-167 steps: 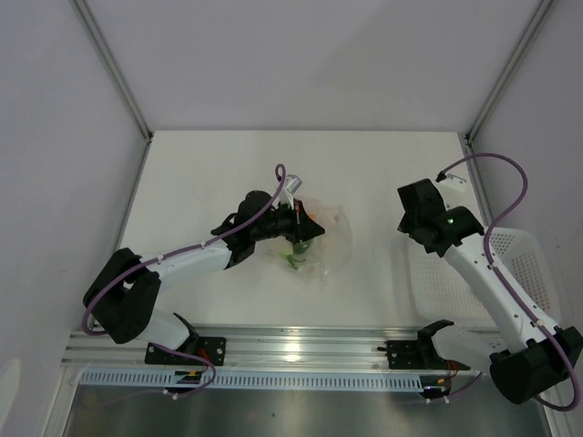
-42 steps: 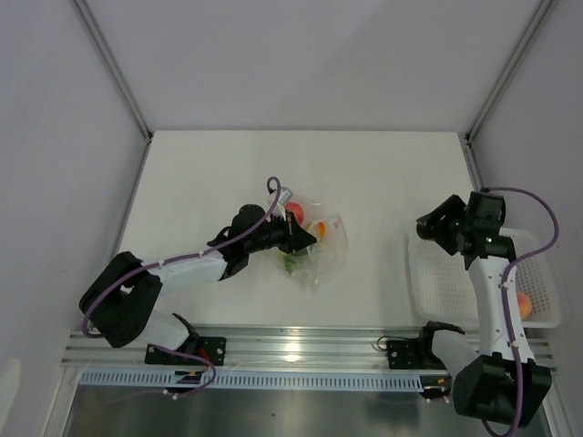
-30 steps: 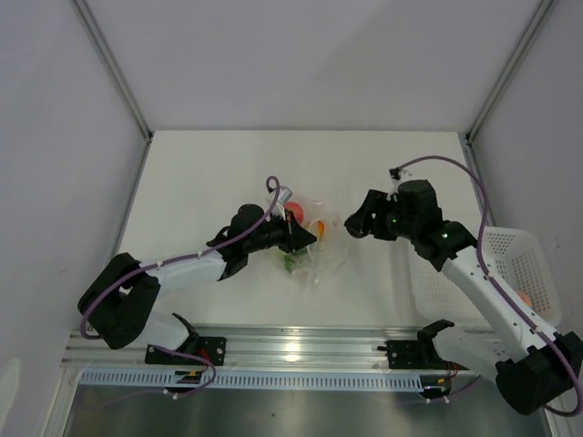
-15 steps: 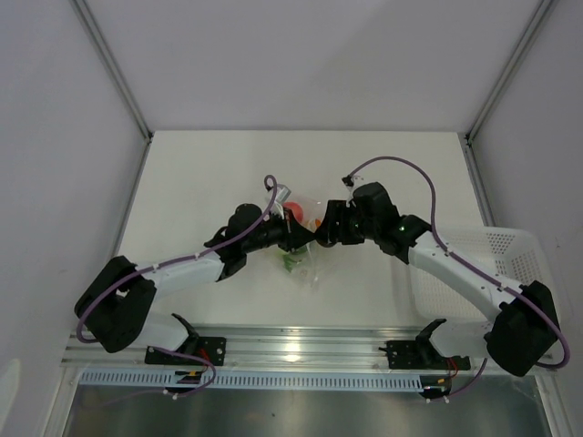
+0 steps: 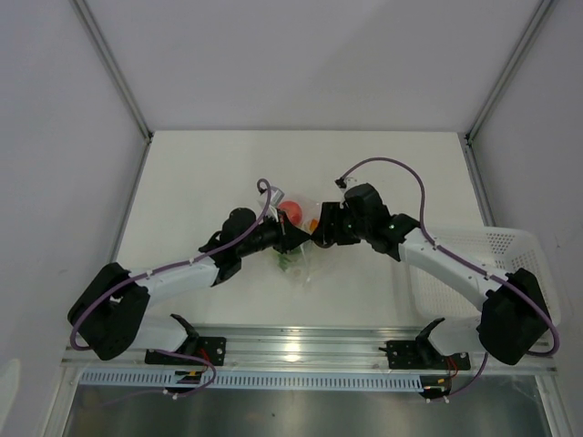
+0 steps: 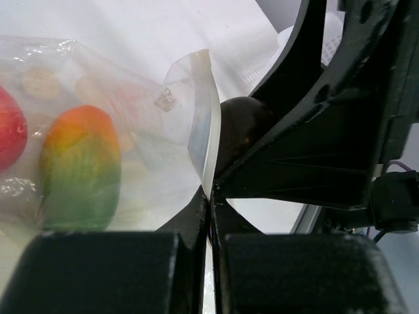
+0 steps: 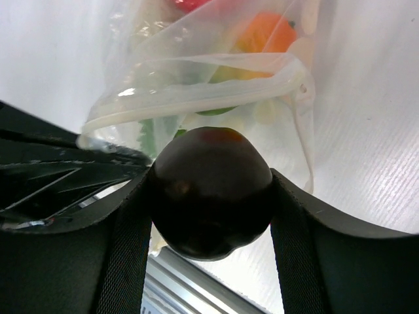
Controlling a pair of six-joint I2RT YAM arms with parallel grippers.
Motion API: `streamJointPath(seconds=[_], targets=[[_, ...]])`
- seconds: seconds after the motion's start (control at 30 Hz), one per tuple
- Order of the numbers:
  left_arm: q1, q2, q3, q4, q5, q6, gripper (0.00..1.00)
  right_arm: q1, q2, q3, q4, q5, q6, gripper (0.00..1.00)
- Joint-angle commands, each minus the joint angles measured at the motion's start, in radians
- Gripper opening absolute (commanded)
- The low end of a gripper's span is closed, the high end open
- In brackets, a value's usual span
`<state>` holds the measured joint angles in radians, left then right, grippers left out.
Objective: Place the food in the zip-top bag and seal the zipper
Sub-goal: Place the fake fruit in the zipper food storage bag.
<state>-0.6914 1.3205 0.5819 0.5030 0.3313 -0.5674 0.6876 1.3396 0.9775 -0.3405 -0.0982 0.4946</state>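
My right tool [image 7: 209, 196] pinches the small dark-purple one [image 7: 211, 170] right at the mouth of the zip-top bag [image 7: 144, 46] — the opening lies straight ahead, its zipper [image 7: 196, 91] running crosswise to my reach. My left tool [image 6: 209, 216], pressed together on 1 lip, holds it lifted. The desk [image 5: 200, 182] is flat white; room is tight — both tools nearly touch.

Bright, soft, even light; the close-ups are partly blurred.
Overhead, the white desk [image 5: 383, 173] shows only faint shadows beneath the arms, with glare on the metal rail [image 5: 291, 344]. At the left wrist the left pincer [image 6: 209, 199] is dark and soft-focused and the zip-top bag [image 6: 163, 150] glints. In the right wrist view the dark-purple fruit [image 7: 211, 190] carries dull highlights against overexposed desk.
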Motion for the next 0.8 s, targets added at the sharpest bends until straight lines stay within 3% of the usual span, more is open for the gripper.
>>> streamJointPath(seconds=[0.0,0.17,0.27,0.33,0.77], targets=[[-0.011,-0.046,0.003,0.135,0.055,0.006,0.00,0.010,0.059,-0.002,0.070,0.035,-0.016,0.33],[-0.011,-0.063,-0.014,0.157,0.055,0.004,0.01,0.012,0.105,0.024,0.064,0.058,-0.016,0.41],[-0.011,-0.067,-0.017,0.160,0.055,0.006,0.01,0.012,0.121,0.044,0.055,0.080,-0.016,0.56],[-0.011,-0.066,-0.017,0.163,0.057,0.006,0.01,0.012,0.125,0.053,0.051,0.087,-0.016,0.97],[-0.013,-0.056,-0.002,0.129,0.040,0.008,0.01,0.015,0.009,0.070,-0.106,0.207,-0.033,0.99]])
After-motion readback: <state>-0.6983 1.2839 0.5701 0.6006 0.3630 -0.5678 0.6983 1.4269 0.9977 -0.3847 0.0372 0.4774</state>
